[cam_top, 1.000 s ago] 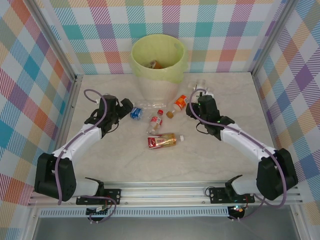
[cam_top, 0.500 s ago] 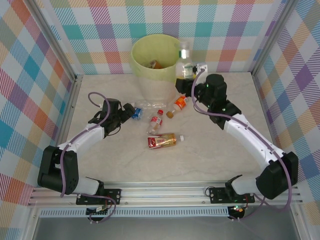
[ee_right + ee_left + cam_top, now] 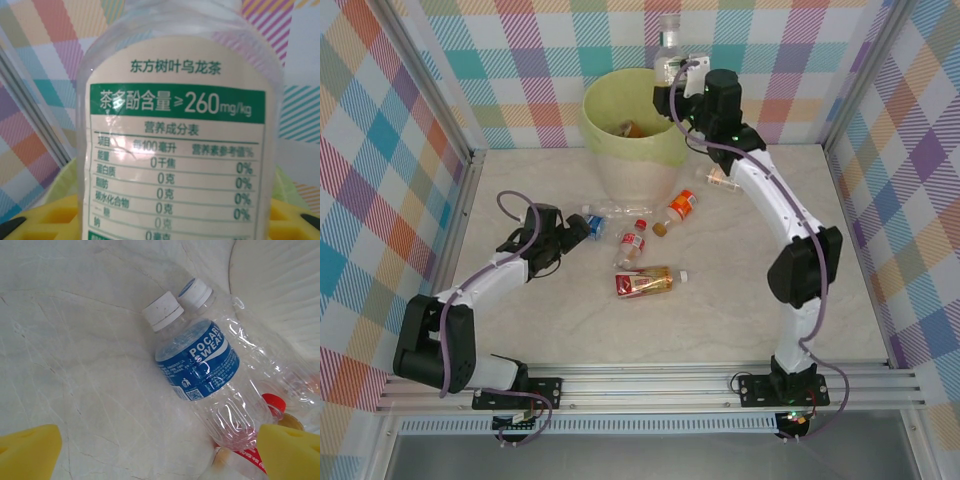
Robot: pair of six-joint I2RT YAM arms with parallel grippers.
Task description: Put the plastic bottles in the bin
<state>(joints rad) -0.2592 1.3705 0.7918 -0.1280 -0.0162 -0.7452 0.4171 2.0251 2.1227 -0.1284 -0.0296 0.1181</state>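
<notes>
Several bottles lie loose on the table (image 3: 740, 300), and the nearest is a red-labelled bottle (image 3: 643, 283) on its side. Beyond it, the left gripper (image 3: 574, 228) stands wide open and holds nothing, facing a blue-labelled bottle (image 3: 200, 360) that lies just ahead. Farther back sits the bin (image 3: 620, 165), with one bottle inside. The right gripper (image 3: 675, 75) clamps a green-labelled bottle (image 3: 180, 125), raised by the bin's right rim.

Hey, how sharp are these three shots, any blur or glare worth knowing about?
Top external: even light, faint soft shadows, everything sharp. Left wrist: blue-labelled bottle crisp, small glints on its clear plastic, yellow fingers blurred. Right wrist: label on the held bottle readable but soft, plaid wall behind out of focus.
</notes>
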